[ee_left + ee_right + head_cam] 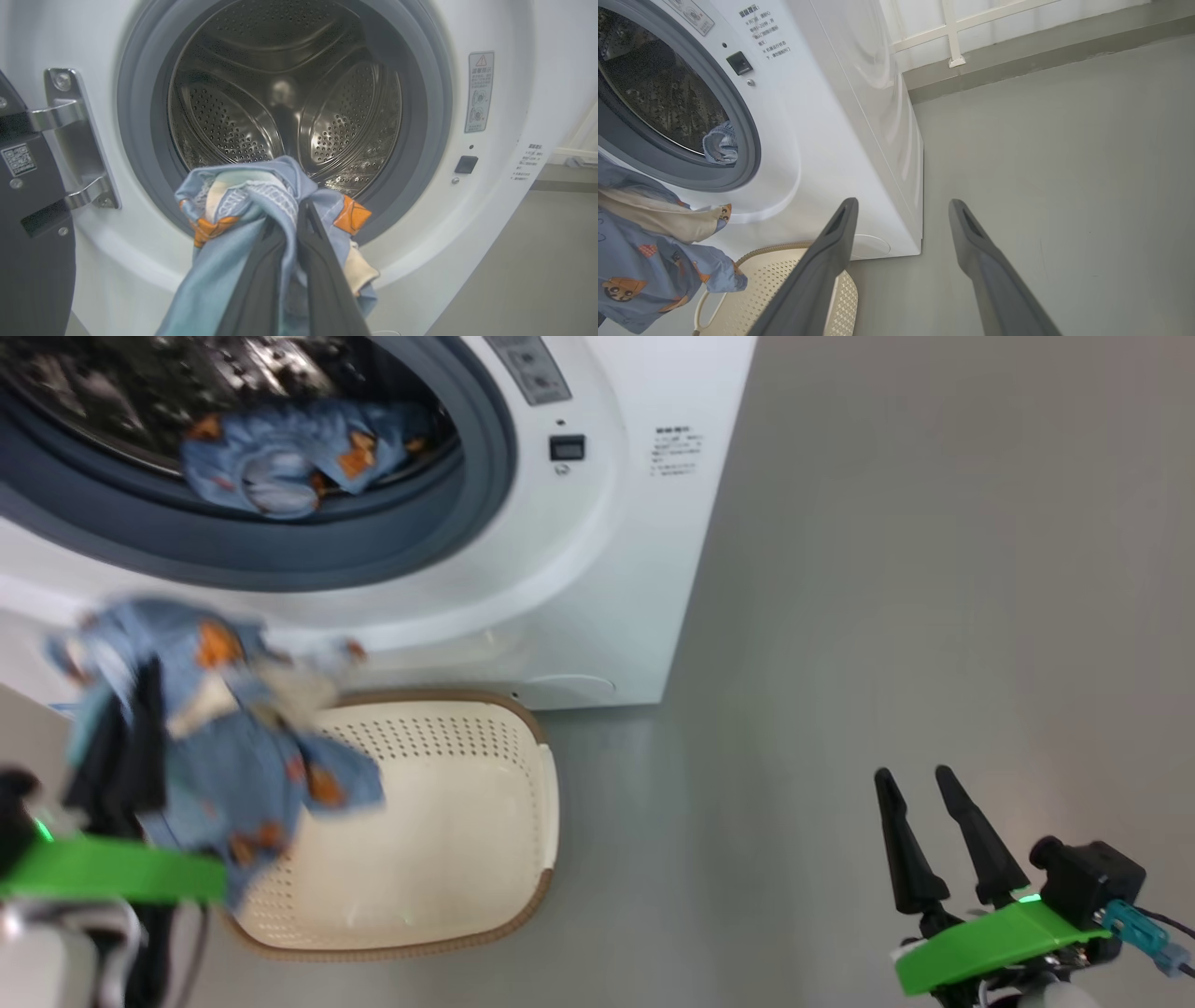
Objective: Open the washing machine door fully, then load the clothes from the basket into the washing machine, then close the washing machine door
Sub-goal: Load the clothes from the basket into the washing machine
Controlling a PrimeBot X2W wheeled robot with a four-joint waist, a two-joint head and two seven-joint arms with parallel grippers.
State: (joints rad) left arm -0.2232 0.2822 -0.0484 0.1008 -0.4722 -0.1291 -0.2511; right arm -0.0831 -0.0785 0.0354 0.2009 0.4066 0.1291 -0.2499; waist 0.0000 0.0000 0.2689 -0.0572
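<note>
Found the left gripper [306, 209] pinched tight on a bunched fold of the clothes [243, 205], held up before the washing machine [597, 569], just below its open mouth and above the near end of the basket [551, 803]. Spotted another blue garment [289, 462] already lying at the front of the drum [280, 93]. Judged the fabric light, soft and floppy, not fragile, but apt to drape, trail and snag on the gasket [140, 140]. Reckoned a pinch on a thick gathered bunch safer than one on a loose edge, to keep the hanging tail short. Noted the right gripper [913, 777] with jaws spread wide, holding and touching nothing, over bare floor [934, 569] well apart from the machine.
</note>
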